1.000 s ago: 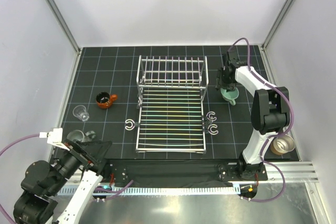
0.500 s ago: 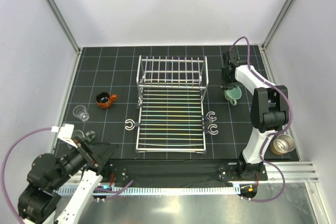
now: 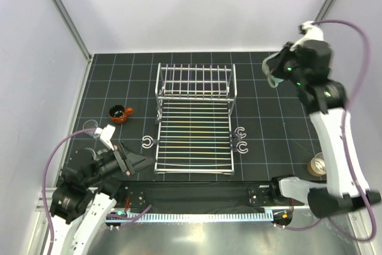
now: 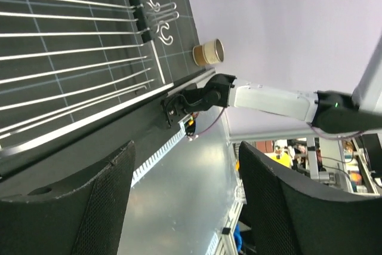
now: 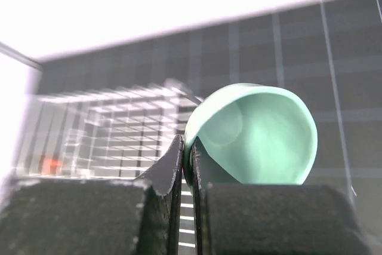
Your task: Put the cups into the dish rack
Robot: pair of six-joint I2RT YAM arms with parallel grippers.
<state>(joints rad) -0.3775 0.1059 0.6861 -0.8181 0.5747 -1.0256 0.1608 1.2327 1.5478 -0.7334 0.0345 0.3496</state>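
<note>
We see the right gripper [image 5: 187, 158] raised at 2 o'clock of the rack [image 3: 194, 125], jaws pinched tight on the rim of the mint mug [image 5: 256, 138], which is tilted with its mouth toward the wrist camera. Left gripper [image 4: 185, 159] is raised at 7 o'clock of the rack, jaws wide with nothing between. Brown mug [image 3: 119, 113] sits on the mat [image 3: 274, 123] at 9 o'clock, clear glass [image 3: 91, 128] near it at 8, cream tumbler [image 3: 316, 165] at 4 o'clock, partly hidden
</note>
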